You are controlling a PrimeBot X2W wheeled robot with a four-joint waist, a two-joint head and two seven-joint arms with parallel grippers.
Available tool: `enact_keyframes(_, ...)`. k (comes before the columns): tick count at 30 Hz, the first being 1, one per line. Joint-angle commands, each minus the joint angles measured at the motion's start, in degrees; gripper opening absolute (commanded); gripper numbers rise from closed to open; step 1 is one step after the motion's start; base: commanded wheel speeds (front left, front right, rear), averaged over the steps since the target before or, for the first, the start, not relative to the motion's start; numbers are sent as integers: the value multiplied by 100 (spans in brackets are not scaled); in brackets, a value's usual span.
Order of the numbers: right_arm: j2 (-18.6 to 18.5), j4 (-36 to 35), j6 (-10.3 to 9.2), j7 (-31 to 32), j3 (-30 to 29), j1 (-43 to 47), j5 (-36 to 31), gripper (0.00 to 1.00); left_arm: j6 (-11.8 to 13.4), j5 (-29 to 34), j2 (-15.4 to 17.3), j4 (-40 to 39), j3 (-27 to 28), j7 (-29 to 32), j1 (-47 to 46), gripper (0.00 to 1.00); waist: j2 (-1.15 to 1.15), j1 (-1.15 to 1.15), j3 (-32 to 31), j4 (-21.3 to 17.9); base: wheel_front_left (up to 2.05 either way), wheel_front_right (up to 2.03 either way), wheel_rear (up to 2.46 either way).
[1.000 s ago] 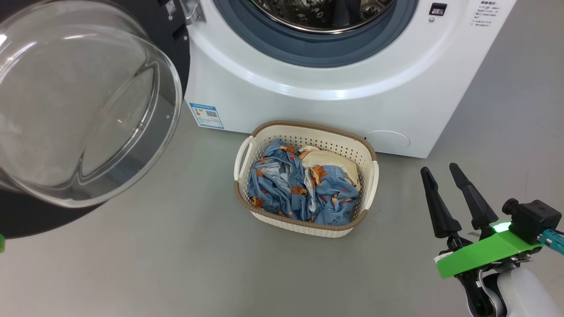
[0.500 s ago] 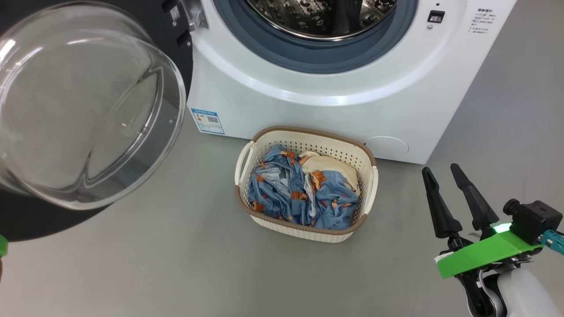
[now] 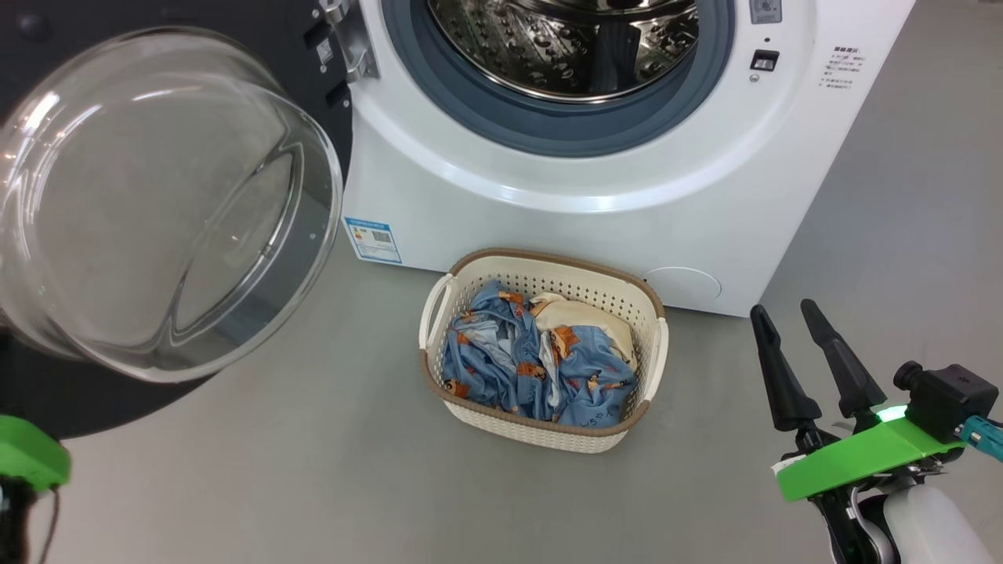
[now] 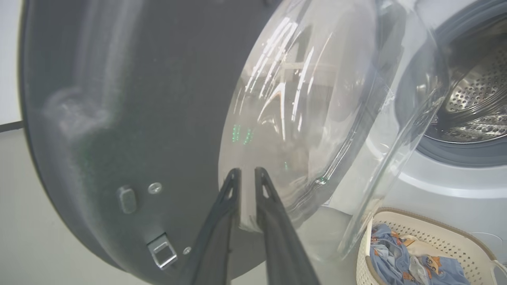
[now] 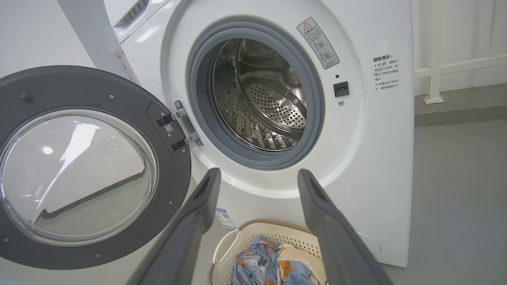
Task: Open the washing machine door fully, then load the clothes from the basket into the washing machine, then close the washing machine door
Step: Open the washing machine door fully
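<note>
The washing machine door (image 3: 157, 204) stands swung open to the left of the washing machine (image 3: 588, 211), its glass bowl facing me. The steel drum (image 3: 564, 47) is bare. On the floor in front stands the basket (image 3: 548, 260) holding the blue printed and cream clothes (image 3: 533, 360). My left gripper (image 4: 246, 172) points at the door's glass bowl (image 4: 301, 103), its fingers nearly together with nothing between them; its green mount (image 3: 27, 462) shows at the lower left. My right gripper (image 3: 782, 311) hangs open to the right of the basket, apart from it, and points toward the drum opening (image 5: 259, 174).
The door's metal hinge (image 5: 184, 126) joins it to the machine's left side. Grey floor (image 3: 313, 470) lies around the basket. A white rail and wall base (image 5: 455, 67) stand behind the machine on the right.
The whole head picture has slid downward, so the camera moved; more of the drum shows. The left arm's green mount has come further into the lower left corner. The right gripper stays open.
</note>
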Motion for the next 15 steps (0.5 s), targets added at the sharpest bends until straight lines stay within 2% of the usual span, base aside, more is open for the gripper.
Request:
enact_keyframes(1,-8,-128,9,-69,117,52,-28,100,72,-2,243,-263,182,-75,4,36,0,0,-30,-8,0,0,0)
enact_keyframes(2,-9,-130,9,-69,117,57,-27,100,109,5,200,-404,162,-80,83,73,0,0,-42,-14,0,0,0)
enact_keyframes(3,-10,-132,9,-69,118,62,-26,100,141,10,161,-549,141,-82,159,100,0,0,-50,-20,0,0,0)
enact_keyframes(15,-90,-99,9,-69,163,137,31,100,551,174,-196,-2087,-36,-211,856,100,0,0,-214,-187,0,0,0)
